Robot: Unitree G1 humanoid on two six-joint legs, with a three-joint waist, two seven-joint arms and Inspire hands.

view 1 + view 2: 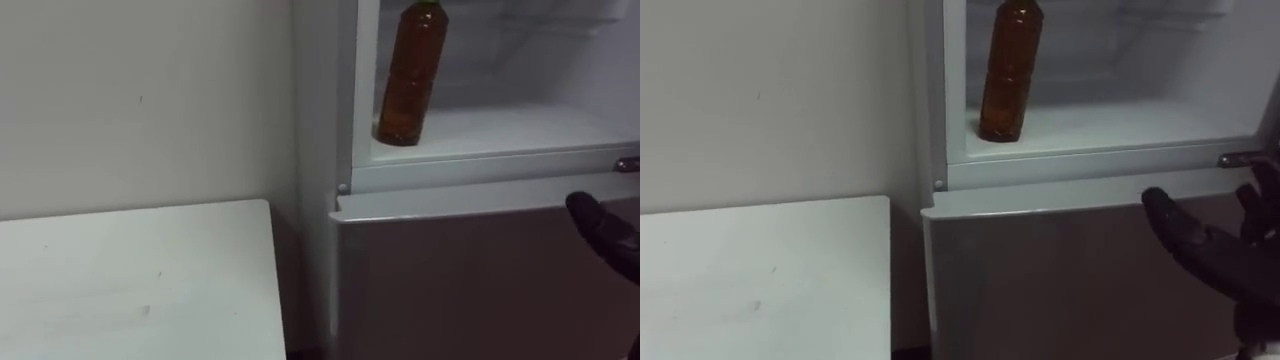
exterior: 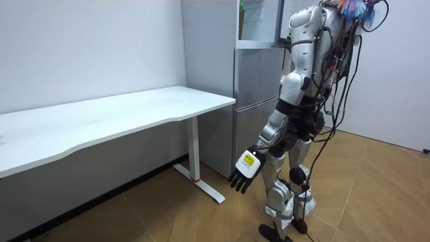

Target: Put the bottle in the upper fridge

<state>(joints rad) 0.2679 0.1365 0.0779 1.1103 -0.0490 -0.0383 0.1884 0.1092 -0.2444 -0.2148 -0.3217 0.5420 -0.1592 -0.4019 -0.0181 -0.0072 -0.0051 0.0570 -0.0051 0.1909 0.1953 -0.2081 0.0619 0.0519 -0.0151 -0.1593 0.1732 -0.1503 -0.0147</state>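
Placing looks done: the bottle (image 1: 410, 75) stands upright on the upper fridge shelf (image 1: 520, 130), at its left end near the front, with no hand on it. Likely left: pulling the arm away and shutting the upper door (not required by the task sentence). The right hand (image 1: 1215, 255) is at the right, just below the shelf sill, fingers fairly straight and loosely apart, holding nothing. The left hand (image 2: 245, 171) hangs at the robot's side, fingers loose and empty.

No legible txt, labels, nos. or signs anywhere.
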